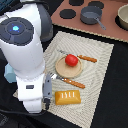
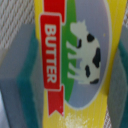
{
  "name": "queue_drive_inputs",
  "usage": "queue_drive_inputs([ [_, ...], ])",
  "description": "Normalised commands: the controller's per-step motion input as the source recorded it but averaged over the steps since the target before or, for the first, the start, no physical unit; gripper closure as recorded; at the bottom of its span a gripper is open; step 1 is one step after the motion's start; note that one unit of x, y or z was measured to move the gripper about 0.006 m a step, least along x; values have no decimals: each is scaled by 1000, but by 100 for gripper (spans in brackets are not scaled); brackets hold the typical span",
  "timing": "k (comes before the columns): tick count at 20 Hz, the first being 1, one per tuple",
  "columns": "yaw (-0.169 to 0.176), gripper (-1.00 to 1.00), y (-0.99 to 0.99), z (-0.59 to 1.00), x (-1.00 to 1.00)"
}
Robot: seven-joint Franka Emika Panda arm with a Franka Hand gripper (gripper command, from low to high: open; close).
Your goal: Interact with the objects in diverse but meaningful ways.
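In the wrist view a yellow rectangular packet (image 2: 82,47) marked BUTTER, with a cow picture, fills the frame. My gripper (image 2: 70,85) is shut on it, with a teal-padded finger (image 2: 22,80) against each long side. In the exterior view the gripper (image 1: 46,101) hangs low over the mat's near-left corner, and the arm hides the packet. A red tomato (image 1: 71,60) rests on the tan plate (image 1: 62,69). The golden-brown bread loaf (image 1: 67,97) lies just to the exterior view's right of the gripper. A grey handled pot (image 1: 91,15) stands on the toy stove. Part of a light-blue cup (image 1: 8,73) shows behind the arm.
An orange-handled knife (image 1: 85,58) and fork (image 1: 71,82) lie either side of the plate on the striped mat (image 1: 97,75). A second pot (image 1: 123,17) sits at the far right edge. The brown stove board (image 1: 75,20) has black burners. My arm's bulk covers the exterior view's left.
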Motion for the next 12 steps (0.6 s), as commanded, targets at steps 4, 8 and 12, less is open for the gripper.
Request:
queue_drive_inputs([
  [4,-16,100,104,959,-66],
  [8,2,100,413,1000,-79],
  [12,31,100,573,1000,-73],
])
